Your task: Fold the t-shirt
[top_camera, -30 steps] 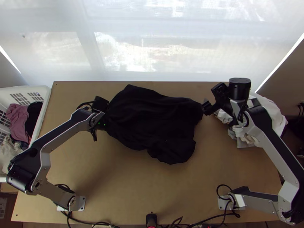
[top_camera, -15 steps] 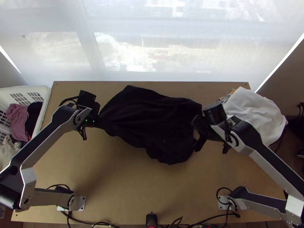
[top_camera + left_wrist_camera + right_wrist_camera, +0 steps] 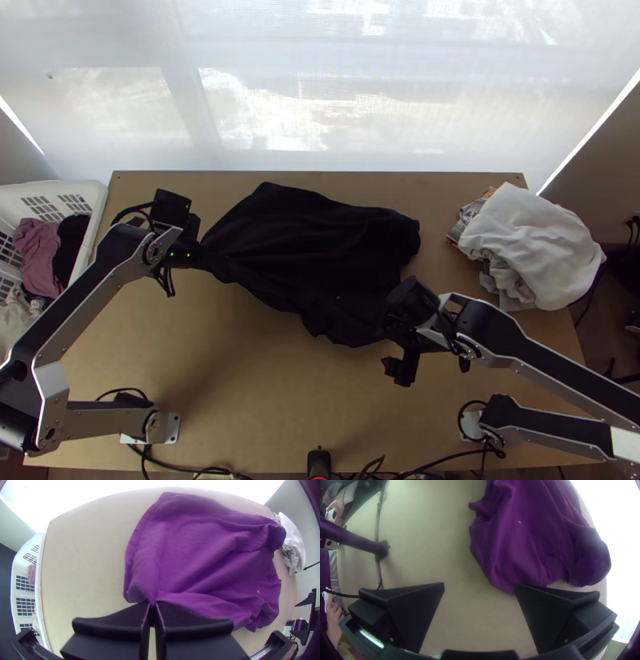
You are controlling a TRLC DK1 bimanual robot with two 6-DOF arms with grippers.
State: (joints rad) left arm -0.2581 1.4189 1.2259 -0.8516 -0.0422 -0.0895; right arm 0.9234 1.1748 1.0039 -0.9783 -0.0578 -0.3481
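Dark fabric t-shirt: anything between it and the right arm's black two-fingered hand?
Nothing visible. The right hand is open by the near right edge of the t-shirt, one finger overlapping it in the right wrist view. The crumpled white cloth pile lies farther right.

Three views look down, sharing the table point(image 3: 240, 384).

In the top view, a big window point(image 3: 264, 112) runs across from 10 to 2 o'clock, with a thin, pale cover point(image 3: 448, 48) and bright light coming in. A bright line point(image 3: 590, 131) slants at 2 o'clock. A grey wall point(image 3: 22, 164) stands near 10 o'clock. The flat wooden desk point(image 3: 240, 360) sits in the middle, and dark floor point(image 3: 602, 320) shows near 4 o'clock
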